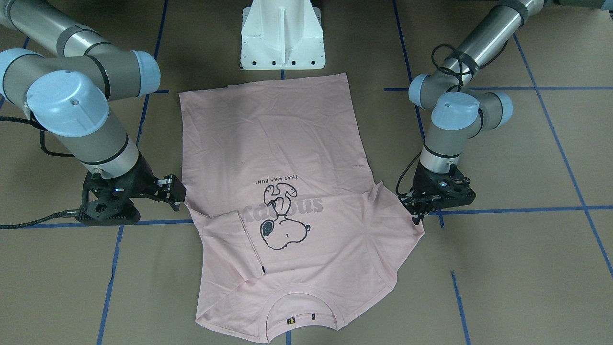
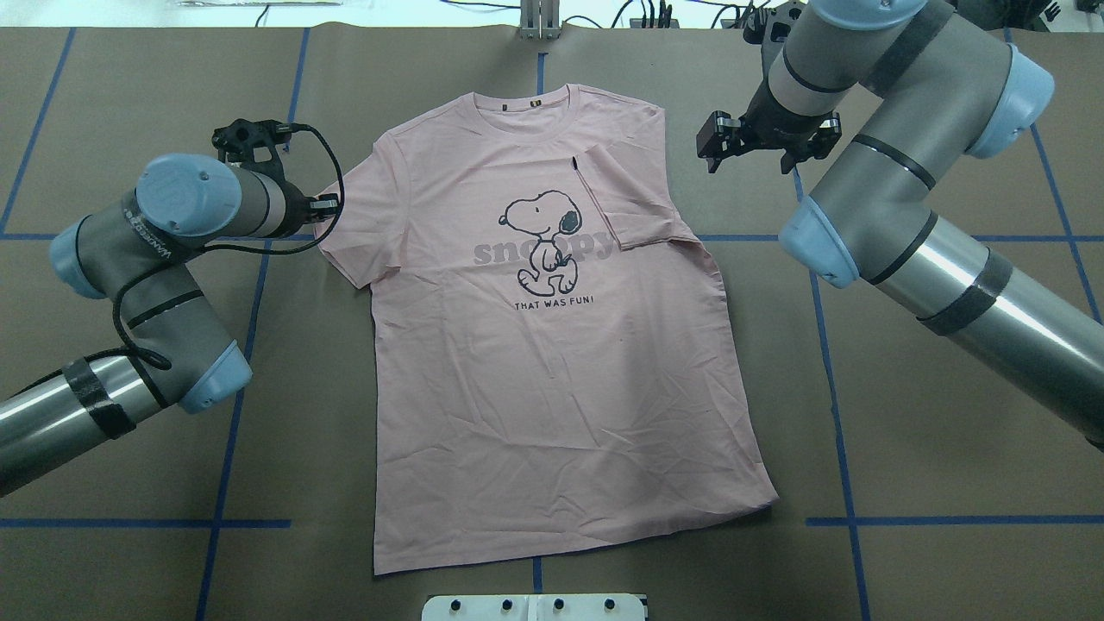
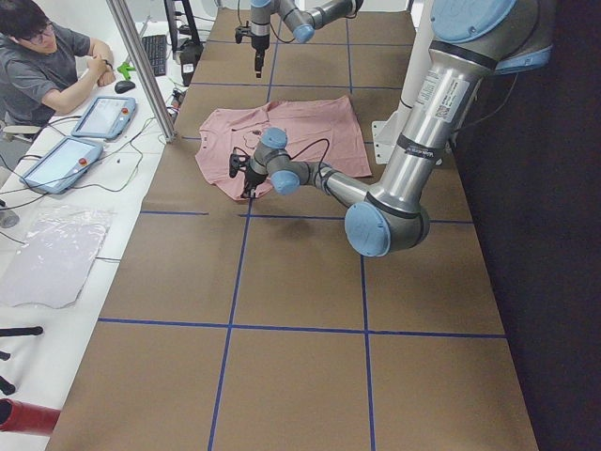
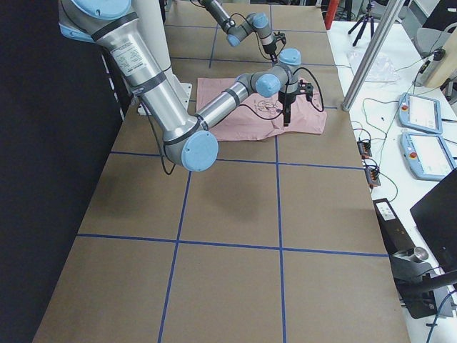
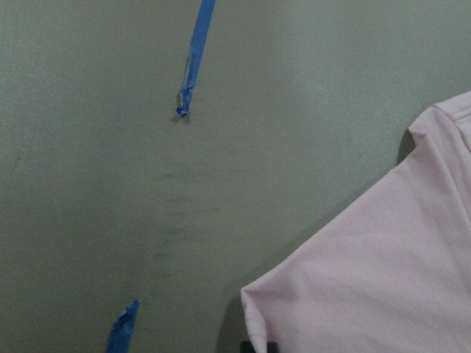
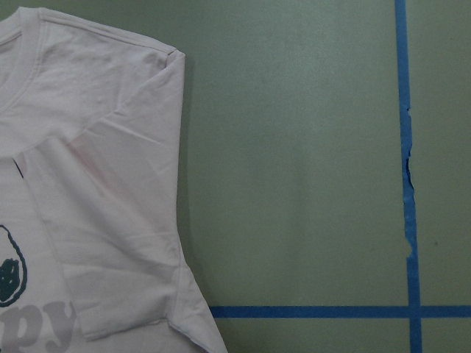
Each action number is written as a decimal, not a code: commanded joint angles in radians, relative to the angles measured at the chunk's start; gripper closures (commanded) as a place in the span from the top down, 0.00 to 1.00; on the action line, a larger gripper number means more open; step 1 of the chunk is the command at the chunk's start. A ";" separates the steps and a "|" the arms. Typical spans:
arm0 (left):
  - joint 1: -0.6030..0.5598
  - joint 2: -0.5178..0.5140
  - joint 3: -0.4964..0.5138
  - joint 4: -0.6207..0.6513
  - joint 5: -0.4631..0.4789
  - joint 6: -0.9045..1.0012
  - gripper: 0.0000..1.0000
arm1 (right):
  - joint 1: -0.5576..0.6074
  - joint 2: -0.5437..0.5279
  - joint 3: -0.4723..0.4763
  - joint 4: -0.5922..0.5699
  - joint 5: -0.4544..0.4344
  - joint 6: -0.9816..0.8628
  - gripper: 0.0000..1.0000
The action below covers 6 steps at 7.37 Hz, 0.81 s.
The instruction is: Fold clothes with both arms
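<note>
The pale pink T-shirt lies flat and print side up on the brown table, collar at the far edge; it also shows in the front view. Its sleeve on my right side is folded in over the chest. The other sleeve is spread out. My left gripper is low at that sleeve's outer tip, and the jaws look shut on the hem. The left wrist view shows the sleeve corner. My right gripper is open and empty, above the table beside the folded sleeve.
The white pedestal stands just beyond the shirt's hem. Blue tape lines cross the brown table. An operator sits with tablets on a side table past the shirt's collar end, behind a metal pole.
</note>
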 commanded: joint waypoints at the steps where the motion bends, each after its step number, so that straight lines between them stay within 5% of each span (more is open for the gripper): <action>1: -0.003 -0.065 -0.065 0.117 -0.007 -0.013 0.00 | -0.001 -0.006 0.000 0.000 -0.001 0.000 1.00; 3: 0.021 -0.176 -0.038 0.181 -0.006 -0.158 0.00 | -0.001 -0.010 0.002 0.002 0.000 0.000 1.00; 5: 0.041 -0.422 0.279 0.167 0.000 -0.244 0.00 | -0.001 -0.013 0.000 0.002 -0.001 0.000 1.00; 6: 0.041 -0.429 0.290 0.164 0.000 -0.245 0.00 | -0.001 -0.014 0.002 0.002 0.000 0.000 1.00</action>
